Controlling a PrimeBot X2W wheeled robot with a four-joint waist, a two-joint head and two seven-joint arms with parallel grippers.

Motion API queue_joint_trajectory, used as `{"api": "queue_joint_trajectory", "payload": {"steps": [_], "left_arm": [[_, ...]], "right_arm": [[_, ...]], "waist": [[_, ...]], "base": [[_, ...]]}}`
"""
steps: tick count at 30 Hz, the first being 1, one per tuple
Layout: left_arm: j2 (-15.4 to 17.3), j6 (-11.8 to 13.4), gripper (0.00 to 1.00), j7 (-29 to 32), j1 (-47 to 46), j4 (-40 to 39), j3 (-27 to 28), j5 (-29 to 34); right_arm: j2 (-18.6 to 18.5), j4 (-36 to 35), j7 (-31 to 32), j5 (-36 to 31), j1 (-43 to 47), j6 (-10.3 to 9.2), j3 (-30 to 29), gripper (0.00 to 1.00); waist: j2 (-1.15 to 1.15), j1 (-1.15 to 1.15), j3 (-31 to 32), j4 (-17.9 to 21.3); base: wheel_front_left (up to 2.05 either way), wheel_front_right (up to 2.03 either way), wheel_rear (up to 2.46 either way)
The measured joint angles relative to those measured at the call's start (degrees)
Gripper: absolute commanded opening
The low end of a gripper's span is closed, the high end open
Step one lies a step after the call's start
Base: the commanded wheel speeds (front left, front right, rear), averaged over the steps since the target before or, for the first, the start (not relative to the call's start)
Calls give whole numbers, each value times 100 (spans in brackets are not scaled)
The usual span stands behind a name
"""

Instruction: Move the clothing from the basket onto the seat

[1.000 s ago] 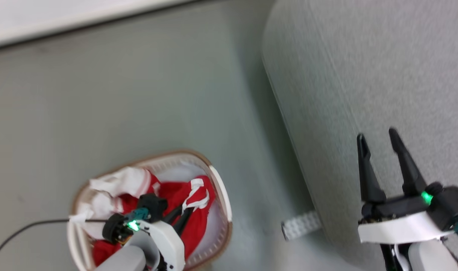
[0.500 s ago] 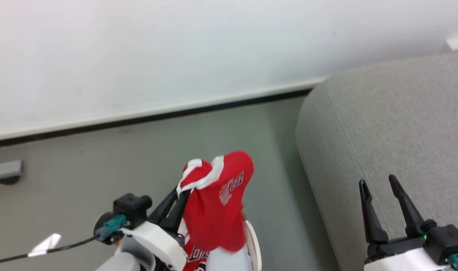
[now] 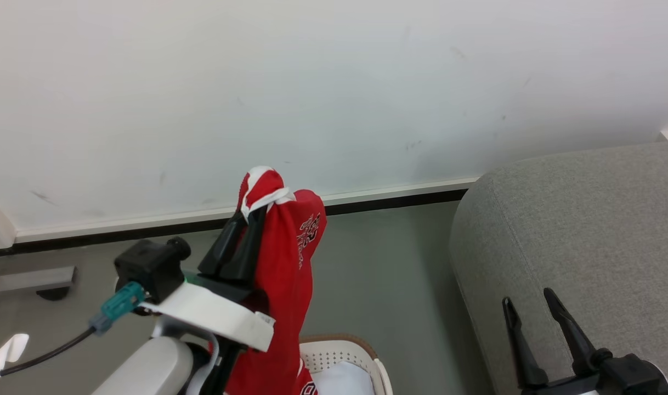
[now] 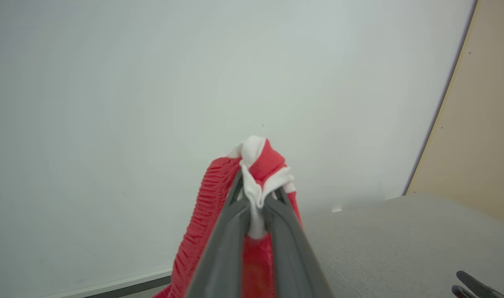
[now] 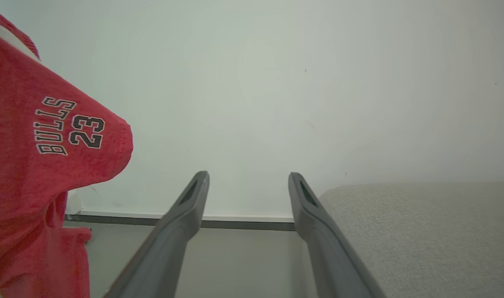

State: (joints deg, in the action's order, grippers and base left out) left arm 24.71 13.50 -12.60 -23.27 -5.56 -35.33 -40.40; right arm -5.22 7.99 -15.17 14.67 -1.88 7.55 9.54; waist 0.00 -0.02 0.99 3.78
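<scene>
My left tool [image 3: 252, 216] is pinched nearly shut on a bunched fold of white trim at the top of the clothing [image 3: 282, 285]. It is a red garment that hangs straight down from the fingertips, above the basket [image 3: 342, 351] and in front of the wall [image 3: 312, 82]. The right wrist view reads BULLS 23 on its side. I judge the step in hand to be the carry: the piece is lifted but not yet over the seat [image 3: 586, 219], which lies well apart to the right across a strip of bare floor [image 3: 378, 263]. The next move, as I see it, calls for bringing the open right tool leftward to the garment while the left arm holds it up about where it is. Then I would close the right fingers on it before the left fingers part. My right tool [image 3: 527, 296] stands wide open and holds nothing, over the seat's near edge, so it is free to take the cloth. The garment's lower end is cut off by the bottom of the head view, so I can't tell whether it hangs free of the basket. A slice of the basket's rim and some white padding [image 3: 339, 381] inside it show, but whether more red pieces lie in there is hidden behind the arm and the cloth.
</scene>
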Motion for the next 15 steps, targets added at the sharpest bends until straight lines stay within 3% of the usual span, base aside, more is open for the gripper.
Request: {"api": "queue_joint_trajectory", "payload": {"steps": [7,15], "left_arm": [[24,366,0,146,-142,-347,68,143],[-43,456,0,197,-228,-441,-19,226]], "right_arm": [[-52,-114,0,46,-14,0,374,100],[-211,-349,0,55,-60,0,951,100]], "waist": [[0,1,26,17],[0,1,-4,51]], "base": [[0,0,0],[0,0,0]]}}
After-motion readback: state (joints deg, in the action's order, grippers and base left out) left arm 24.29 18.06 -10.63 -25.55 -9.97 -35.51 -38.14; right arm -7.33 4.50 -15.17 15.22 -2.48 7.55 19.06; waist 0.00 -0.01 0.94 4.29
